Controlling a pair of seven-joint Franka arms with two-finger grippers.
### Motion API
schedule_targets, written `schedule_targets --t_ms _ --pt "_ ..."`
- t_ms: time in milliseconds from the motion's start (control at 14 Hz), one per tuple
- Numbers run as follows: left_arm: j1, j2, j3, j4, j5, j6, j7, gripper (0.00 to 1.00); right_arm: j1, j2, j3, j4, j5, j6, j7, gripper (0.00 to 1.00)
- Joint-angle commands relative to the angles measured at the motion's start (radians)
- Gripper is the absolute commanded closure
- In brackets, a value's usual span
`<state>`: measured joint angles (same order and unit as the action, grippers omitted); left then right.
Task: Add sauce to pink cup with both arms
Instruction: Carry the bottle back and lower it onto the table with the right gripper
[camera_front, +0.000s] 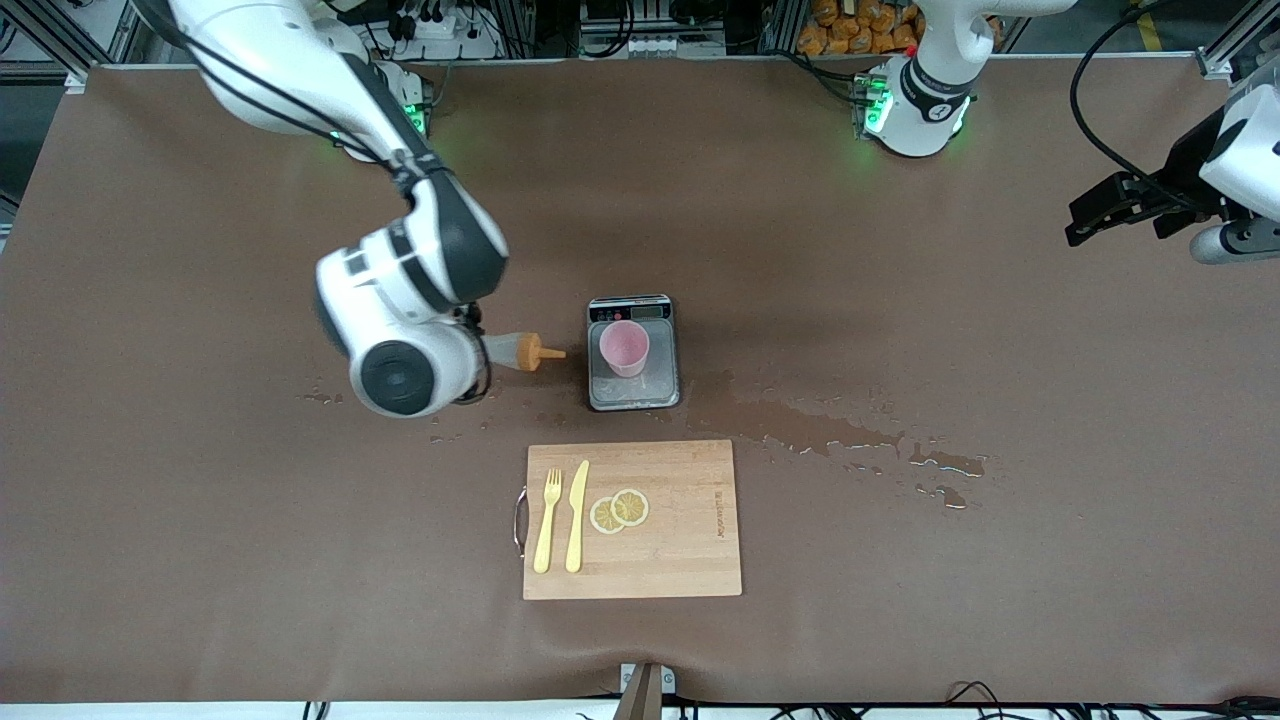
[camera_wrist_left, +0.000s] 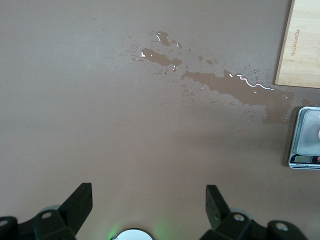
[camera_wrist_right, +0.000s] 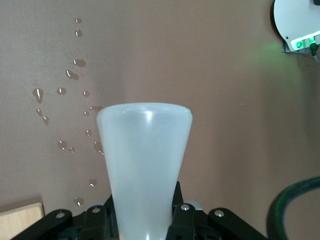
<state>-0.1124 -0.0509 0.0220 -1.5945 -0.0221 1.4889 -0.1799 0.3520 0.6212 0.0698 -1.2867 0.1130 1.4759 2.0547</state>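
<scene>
The pink cup (camera_front: 624, 347) stands upright on a grey scale (camera_front: 633, 395) at the table's middle. My right gripper (camera_front: 482, 357) is shut on the sauce bottle (camera_front: 515, 351), holding it on its side over the table beside the scale, toward the right arm's end. The orange nozzle points at the cup and its tip stops short of the scale. In the right wrist view the whitish bottle (camera_wrist_right: 144, 160) fills the space between the fingers of the right gripper (camera_wrist_right: 142, 214). My left gripper (camera_front: 1080, 225) is open and empty and waits at the left arm's end of the table; it also shows in the left wrist view (camera_wrist_left: 148, 192).
A wooden cutting board (camera_front: 690, 545) with a yellow fork (camera_front: 546, 520), a knife (camera_front: 576, 515) and lemon slices (camera_front: 619, 510) lies nearer the camera than the scale. A wet spill (camera_front: 830, 435) spreads beside the scale toward the left arm's end; it also shows in the left wrist view (camera_wrist_left: 225, 82).
</scene>
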Motion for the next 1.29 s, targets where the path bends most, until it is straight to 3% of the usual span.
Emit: schedule_targets --t_ms 0,357,1214 --pt "0.008 0.0 -0.002 0.008 -0.015 -0.012 0.005 0.0 -0.044 -0.035 0.018 -0.013 0.04 -0.019 -0.045 0.85" --pt "0.008 -0.001 -0.002 0.01 -0.015 -0.012 0.005 0.0 -0.186 -0.049 0.015 -0.02 0.227 -0.077 -0.263 0.85" --pt "0.01 -0.001 -0.002 0.01 -0.015 -0.004 0.005 0.0 -0.582 -0.014 0.012 -0.086 0.448 -0.223 -0.891 0.82"
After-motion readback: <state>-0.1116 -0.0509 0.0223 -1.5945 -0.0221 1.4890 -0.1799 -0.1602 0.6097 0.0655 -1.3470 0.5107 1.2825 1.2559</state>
